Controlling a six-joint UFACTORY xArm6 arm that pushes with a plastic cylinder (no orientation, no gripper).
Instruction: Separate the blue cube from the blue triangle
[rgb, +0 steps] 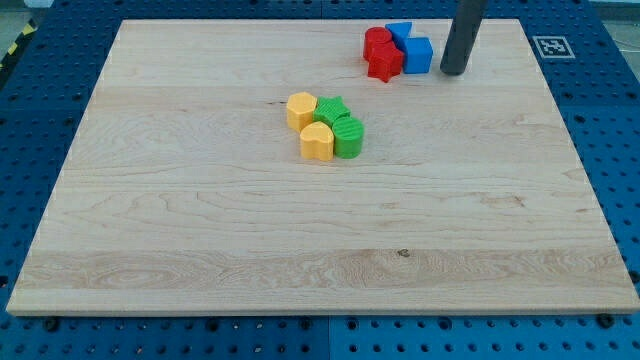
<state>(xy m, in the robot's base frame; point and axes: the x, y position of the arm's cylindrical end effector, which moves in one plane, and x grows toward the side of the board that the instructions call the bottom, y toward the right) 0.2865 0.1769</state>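
Observation:
The blue cube (417, 54) sits near the view's top, right of centre, on the wooden board (200, 220). The blue triangle (400, 30) lies just above and left of it, touching it. Two red blocks press against their left side: a red cylinder (377, 43) and a red star-like block (385, 63). My tip (453, 71) stands on the board just right of the blue cube, a small gap apart from it. The dark rod rises out of the view's top.
A second cluster lies near the board's middle: a yellow hexagon (300, 108), a yellow heart (317, 143), a green star (332, 109) and a green rounded block (349, 136), all touching. A marker tag (551, 46) sits beyond the board's top right corner.

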